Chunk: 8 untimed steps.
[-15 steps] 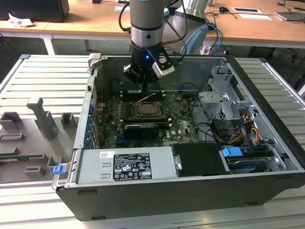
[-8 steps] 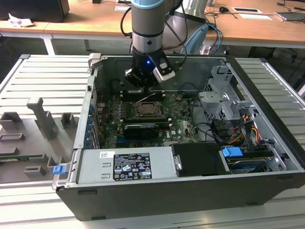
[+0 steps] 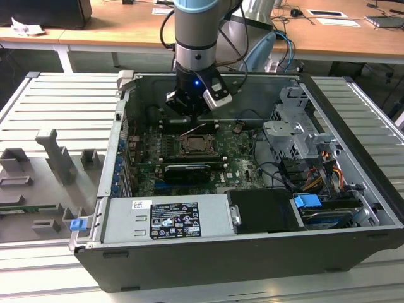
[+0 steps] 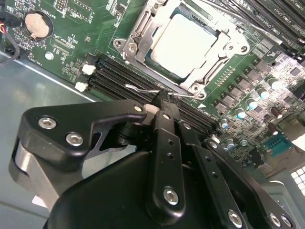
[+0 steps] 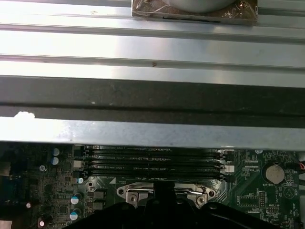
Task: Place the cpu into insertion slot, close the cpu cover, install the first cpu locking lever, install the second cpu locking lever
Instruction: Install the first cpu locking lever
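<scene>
Gripper (image 4: 161, 101) is tilting low over the motherboard (image 4: 71, 52), jaws drawn together with the wire locking lever (image 4: 138, 88) just beside their tips. Just beyond, the cpu (image 4: 186, 40) is sitting in the insertion slot (image 3: 197, 146), with the cpu cover (image 4: 138, 38) lying shut around it. Arm (image 3: 197, 38) is reaching straight down into the open case (image 3: 353, 120).

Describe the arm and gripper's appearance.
The arm is a silver-grey cylinder with a pale blue joint cap, black cables looping beside it. Its black wrist carries a small blue light. The gripper is matte black linkage bars with silver screws.
</scene>
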Each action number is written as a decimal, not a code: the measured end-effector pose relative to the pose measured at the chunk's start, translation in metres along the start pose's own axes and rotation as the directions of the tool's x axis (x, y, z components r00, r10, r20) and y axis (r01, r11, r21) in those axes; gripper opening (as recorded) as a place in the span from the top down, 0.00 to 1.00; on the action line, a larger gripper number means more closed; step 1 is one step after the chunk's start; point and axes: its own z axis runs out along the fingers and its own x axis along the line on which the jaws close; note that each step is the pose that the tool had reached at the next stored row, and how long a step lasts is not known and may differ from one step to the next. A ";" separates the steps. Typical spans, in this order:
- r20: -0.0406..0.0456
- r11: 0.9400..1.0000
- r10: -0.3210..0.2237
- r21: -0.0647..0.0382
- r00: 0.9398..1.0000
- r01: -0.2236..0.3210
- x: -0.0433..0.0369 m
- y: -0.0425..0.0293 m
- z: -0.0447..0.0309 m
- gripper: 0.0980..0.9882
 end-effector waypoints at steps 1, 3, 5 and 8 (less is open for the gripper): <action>0.000 1.000 0.000 0.000 1.000 0.000 -0.0002 0.0000 0.0001 0.99; 0.000 1.000 0.000 0.000 1.000 0.000 -0.0004 0.0001 0.0003 0.99; 0.000 1.000 -0.001 -0.001 1.000 0.001 -0.0015 0.0007 0.0006 0.99; -0.001 1.000 -0.007 -0.007 1.000 0.007 -0.0021 0.0019 0.0014 0.99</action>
